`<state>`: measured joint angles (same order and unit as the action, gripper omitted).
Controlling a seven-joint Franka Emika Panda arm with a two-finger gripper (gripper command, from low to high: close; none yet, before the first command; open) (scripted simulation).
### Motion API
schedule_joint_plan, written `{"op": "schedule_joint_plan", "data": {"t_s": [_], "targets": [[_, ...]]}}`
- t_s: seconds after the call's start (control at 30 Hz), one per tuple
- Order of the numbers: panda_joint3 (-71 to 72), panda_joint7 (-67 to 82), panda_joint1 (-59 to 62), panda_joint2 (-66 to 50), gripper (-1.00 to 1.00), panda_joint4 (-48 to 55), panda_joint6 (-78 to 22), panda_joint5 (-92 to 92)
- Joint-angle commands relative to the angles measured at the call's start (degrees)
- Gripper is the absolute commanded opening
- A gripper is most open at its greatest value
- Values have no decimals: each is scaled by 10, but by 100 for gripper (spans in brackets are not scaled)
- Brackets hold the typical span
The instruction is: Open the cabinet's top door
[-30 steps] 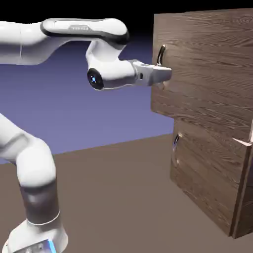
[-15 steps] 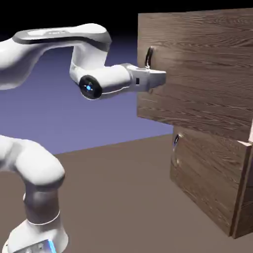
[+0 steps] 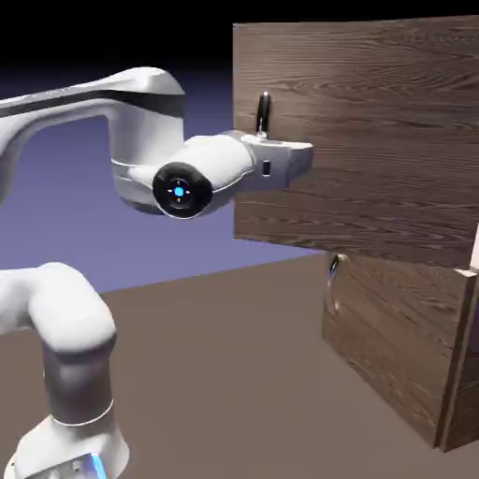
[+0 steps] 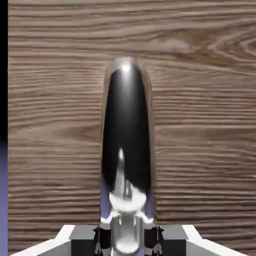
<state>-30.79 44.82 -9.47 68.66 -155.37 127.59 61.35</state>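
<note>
A white arm (image 3: 65,309) rises from the lower left of the exterior view over a bare, matte brown table (image 3: 215,374); behind it a plain blue-violet backdrop (image 3: 84,234) fades to black along the top edge; the arm's forearm runs level to the right, a round joint cap with a blue light (image 3: 180,192) facing the camera; at its end the gripper (image 3: 301,161) meets the top door (image 3: 374,131), a large dark wood-grain panel that stands swung out from the cabinet (image 3: 402,346), its near edge jutting left over the table; the slim arched metal handle (image 3: 263,114) sits by that near edge, its upper end showing above the hand; to the right and below, the shorter lower panel carries its own small handle (image 3: 333,266), and a pale strip marks its right-hand edge; in the hand view, horizontal wood grain fills the frame save a thin strip of backdrop at the left; the handle (image 4: 127,145) runs upright down the middle, dark and glossy; its lower end sits between the two fingertips (image 4: 101,239), which press against it from either side, pinching the metal.
</note>
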Motion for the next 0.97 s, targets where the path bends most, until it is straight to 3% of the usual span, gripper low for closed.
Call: {"op": "schedule_joint_plan", "data": {"t_s": [0.0, 0.3, 0.9, 0.93], "targets": [[-18, -3, 1, 0, -100, 8, -24, -18], [-188, -19, -49, -30, -100, 130, -249, -158], [-433, -72, -348, -45, -100, 495, -592, -293], [-433, -72, -348, -45, 100, 495, -592, -293]]}}
